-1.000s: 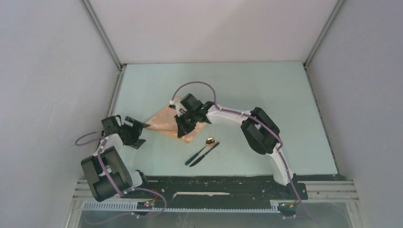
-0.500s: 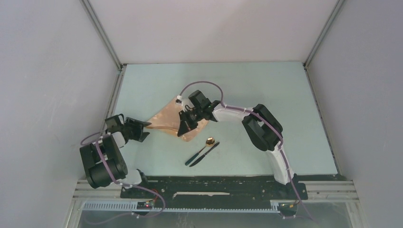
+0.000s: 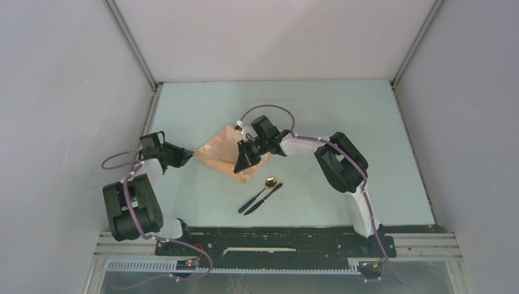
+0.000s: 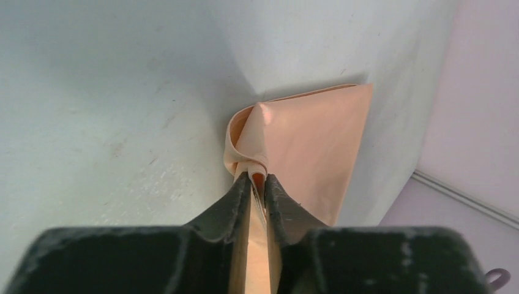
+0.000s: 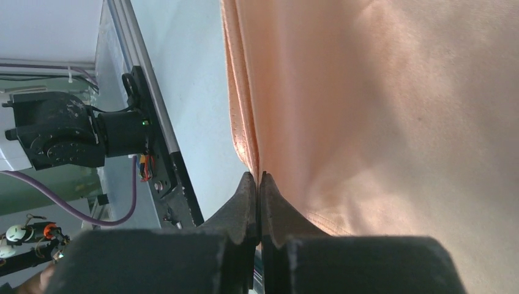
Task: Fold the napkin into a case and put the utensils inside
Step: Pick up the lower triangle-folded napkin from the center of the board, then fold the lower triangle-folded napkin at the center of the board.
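The peach-tan napkin [image 3: 219, 149] lies folded in a rough diamond at mid-table; no case is in view. My left gripper [image 3: 188, 154] is shut on its left corner; the left wrist view shows the fingers [image 4: 242, 196] pinching a doubled fold of the napkin [image 4: 306, 138]. My right gripper [image 3: 240, 166] is shut on the napkin's near left edge; in the right wrist view the jaws press together on the napkin [image 5: 379, 110] at its hem. The utensils lie near the cloth on its near right: a spoon [image 3: 270, 182] with a gold bowl and a slim dark knife [image 3: 264, 198] beside it.
Grey walls close in the pale table [image 3: 343, 116] on three sides, with metal frame rails [image 3: 147, 119] along the left and right edges. A black base rail [image 3: 275, 236] runs along the near edge. The left arm's base [image 5: 61, 131] shows in the right wrist view.
My left gripper moved forward to the napkin's left corner and closed on it. My right gripper shifted slightly right, still shut, and the napkin moved with it.
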`<state>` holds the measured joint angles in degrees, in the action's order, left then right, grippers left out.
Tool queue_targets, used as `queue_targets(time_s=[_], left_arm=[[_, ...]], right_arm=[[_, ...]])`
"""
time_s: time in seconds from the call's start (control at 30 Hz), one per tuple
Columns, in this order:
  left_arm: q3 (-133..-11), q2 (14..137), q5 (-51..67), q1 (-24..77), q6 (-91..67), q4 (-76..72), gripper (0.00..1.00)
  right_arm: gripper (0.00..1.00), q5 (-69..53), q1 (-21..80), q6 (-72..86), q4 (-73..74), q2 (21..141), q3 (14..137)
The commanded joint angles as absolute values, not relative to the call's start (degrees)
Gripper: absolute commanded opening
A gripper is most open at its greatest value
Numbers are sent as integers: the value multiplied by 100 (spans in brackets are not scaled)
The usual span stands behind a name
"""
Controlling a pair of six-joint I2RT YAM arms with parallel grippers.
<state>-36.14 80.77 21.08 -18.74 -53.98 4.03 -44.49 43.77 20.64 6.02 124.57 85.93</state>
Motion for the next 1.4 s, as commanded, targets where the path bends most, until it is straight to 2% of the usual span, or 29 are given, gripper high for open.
queue_targets(time_s=[0.0,0.2,0.77,1.37], left_arm=[[-4019,8103,1705,-1655,-5335,737,15],[-4583,8196,1308,-1197,-5274,1204,13],[-6076,9734,1169,-329,-5382,1468,10],[-6680,10507,1290,-43,-5283,1556,10]], right_arm=[[0,-4559,4236,2222,281,11970,8421],[0,-4379,4134,2228,316,11894,8262],[0,-3972,3974,1998,755,11968,8218],[0,-3407,4060,1737,1142,11974,8229]])
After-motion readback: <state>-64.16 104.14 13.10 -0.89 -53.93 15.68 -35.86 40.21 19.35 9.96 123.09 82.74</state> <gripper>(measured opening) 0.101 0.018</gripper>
